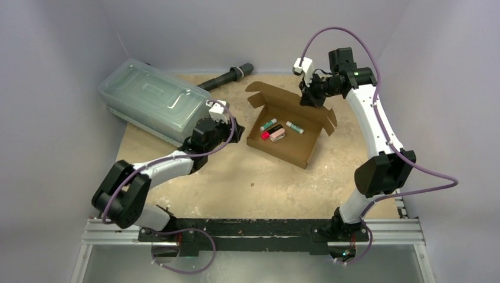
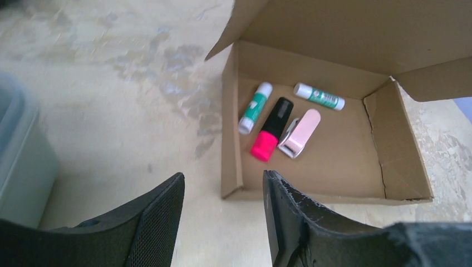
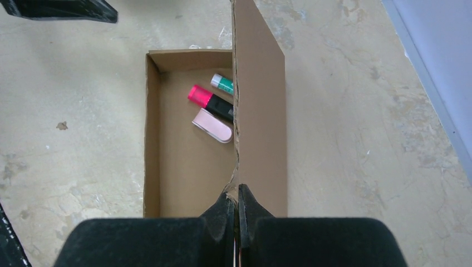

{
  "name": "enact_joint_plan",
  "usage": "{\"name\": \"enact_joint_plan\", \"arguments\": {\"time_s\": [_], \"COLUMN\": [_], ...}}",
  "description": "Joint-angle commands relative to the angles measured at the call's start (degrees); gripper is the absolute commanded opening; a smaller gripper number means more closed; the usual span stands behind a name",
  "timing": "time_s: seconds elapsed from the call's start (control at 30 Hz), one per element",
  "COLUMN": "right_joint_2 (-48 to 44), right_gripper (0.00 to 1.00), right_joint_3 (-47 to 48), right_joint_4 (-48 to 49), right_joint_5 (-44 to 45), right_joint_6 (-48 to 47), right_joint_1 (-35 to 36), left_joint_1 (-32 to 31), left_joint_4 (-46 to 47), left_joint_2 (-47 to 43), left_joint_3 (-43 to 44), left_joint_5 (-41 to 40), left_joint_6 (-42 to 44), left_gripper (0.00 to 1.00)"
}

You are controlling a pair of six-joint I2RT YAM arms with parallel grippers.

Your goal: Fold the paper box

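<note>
**Top external view.** The paper box (image 1: 293, 143) lies open near the middle of the desk (image 1: 236, 183), turned at an angle, with its flaps raised at the far and right sides. Small items lie in it, too small here to name. The right end effector (image 1: 310, 101) comes down on the box's far side, and its own body hides the fingertips. The left end effector (image 1: 237, 132) sits just beside the box's left wall; its opening cannot be read from here. A clear lidded plastic container (image 1: 150, 100) fills the far left corner close behind the left arm. A dark cylinder (image 1: 227, 78) lies along the back edge. The near half of the desk is bare.

**Left wrist view.** The left end effector (image 2: 222, 214) stands partly open with nothing between its fingers (image 2: 158, 222), apart from the box's near corner. The box (image 2: 334, 161) holds two green-and-white tubes (image 2: 255, 107), a black marker with a pink cap (image 2: 271, 136) and a pale pink clip-like piece (image 2: 300, 133), all grouped toward the left wall. The raised lid is cut off at the top. The container's edge (image 2: 16, 161) is a blur on the left.

**Right wrist view.** The right end effector (image 3: 238, 204) is pinched tight on the lower edge of the box's upright panel (image 3: 261, 111). That panel hides the right part of the tray (image 3: 183, 167) and part of the marker. Open desk lies on both sides.
</note>
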Motion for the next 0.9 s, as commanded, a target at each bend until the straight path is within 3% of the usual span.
{"name": "enact_joint_plan", "arguments": {"time_s": [0.0, 0.13, 0.3, 0.37, 0.53, 0.73, 0.87], "right_joint_2": [-1.2, -1.4, -1.3, -1.4, -1.3, -0.2, 0.6], "right_gripper": [0.01, 0.01, 0.01, 0.01, 0.01, 0.01, 0.01], "right_joint_3": [1.8, 1.9, 2.4, 2.7, 3.0, 4.5, 5.4], "right_joint_4": [2.1, 1.9, 1.1, 0.5, 0.1, -0.5, -0.6], "right_joint_5": [0.1, -0.1, -0.5, -0.9, -1.6, -1.7, -1.6], "right_joint_6": [1.4, 1.5, 0.8, 0.5, 0.1, -0.2, -0.3], "right_joint_1": [-0.1, -0.1, -0.1, -0.1, -0.1, -0.1, -0.1], "left_joint_1": [0.3, 0.3, 0.5, 0.8, 2.8, 5.4, 6.0], "left_joint_4": [18.8, 30.8, 37.5, 38.2, 36.6, 39.8, 42.5], "left_joint_2": [7.2, 14.1, 21.4, 23.4, 28.5, 33.0, 34.5], "left_joint_3": [3.3, 4.8, 8.4, 10.4, 16.7, 19.4, 19.9], "left_joint_5": [7.4, 8.2, 8.7, 9.1, 14.3, 24.4, 27.9], "left_joint_6": [10.4, 13.9, 19.9, 21.1, 20.5, 16.8, 13.5], "left_gripper": [0.54, 0.55, 0.56, 0.61, 0.60, 0.42, 0.22]}}
